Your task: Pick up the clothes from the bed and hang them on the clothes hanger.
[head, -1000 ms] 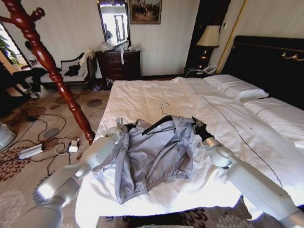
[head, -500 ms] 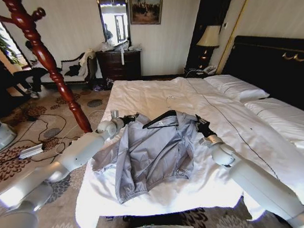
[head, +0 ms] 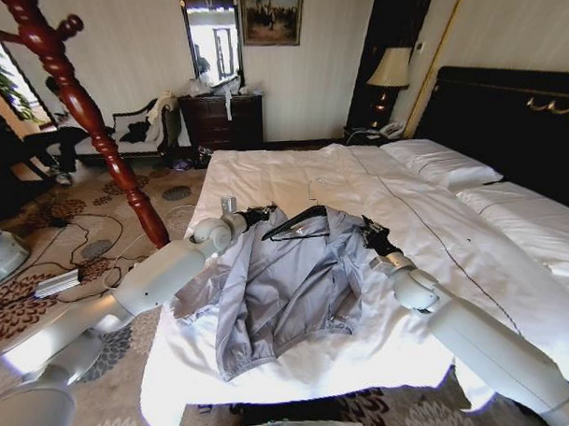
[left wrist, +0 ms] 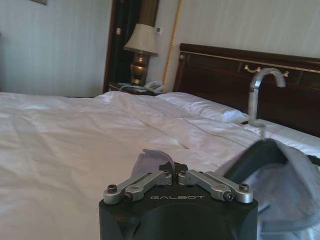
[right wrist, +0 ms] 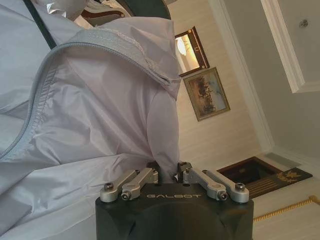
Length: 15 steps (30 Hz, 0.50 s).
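The left gripper was pinched shut on the left shoulder of the jacket, a fold of fabric caught between its fingers. The jacket lay spread near the foot of the bed, with the clothes hanger inside its collar. On the right, the right gripper was closed on the other shoulder. The fabric looked thin, light and limp, probably slippery; gripping at the hanger-backed shoulders seemed soundest.
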### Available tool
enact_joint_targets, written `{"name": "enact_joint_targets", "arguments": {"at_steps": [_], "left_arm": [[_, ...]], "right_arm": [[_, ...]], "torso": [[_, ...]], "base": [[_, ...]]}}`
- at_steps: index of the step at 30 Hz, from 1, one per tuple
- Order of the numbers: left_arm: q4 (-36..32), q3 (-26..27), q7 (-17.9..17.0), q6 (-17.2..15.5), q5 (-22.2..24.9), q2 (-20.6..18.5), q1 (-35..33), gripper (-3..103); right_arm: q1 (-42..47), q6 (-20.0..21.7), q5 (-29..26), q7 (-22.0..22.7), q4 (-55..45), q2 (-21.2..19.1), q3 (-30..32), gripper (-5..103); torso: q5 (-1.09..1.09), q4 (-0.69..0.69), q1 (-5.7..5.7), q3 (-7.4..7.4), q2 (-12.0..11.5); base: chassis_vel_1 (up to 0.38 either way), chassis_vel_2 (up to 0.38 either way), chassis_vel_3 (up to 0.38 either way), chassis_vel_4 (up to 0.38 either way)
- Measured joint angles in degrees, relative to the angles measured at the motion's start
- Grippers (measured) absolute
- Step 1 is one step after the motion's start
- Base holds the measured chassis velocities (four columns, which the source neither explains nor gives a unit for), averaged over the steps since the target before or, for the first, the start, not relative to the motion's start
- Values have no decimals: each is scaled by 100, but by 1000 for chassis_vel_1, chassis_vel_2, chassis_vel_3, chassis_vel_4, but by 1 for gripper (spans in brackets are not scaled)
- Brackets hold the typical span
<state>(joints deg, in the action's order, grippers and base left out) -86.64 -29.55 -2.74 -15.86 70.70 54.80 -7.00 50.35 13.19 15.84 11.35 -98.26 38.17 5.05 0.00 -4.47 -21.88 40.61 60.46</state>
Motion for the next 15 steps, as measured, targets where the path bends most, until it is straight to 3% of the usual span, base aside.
{"name": "enact_joint_targets", "arguments": {"at_steps": [15], "left_arm": [[-499,-5,41,-1,-84,-143,163,0]], "right_arm": [[-746,239,-383,13,83,47,-355,15]], "torso": [[0,1,0,0,0]], "base": [[0,0,0,0]]}}
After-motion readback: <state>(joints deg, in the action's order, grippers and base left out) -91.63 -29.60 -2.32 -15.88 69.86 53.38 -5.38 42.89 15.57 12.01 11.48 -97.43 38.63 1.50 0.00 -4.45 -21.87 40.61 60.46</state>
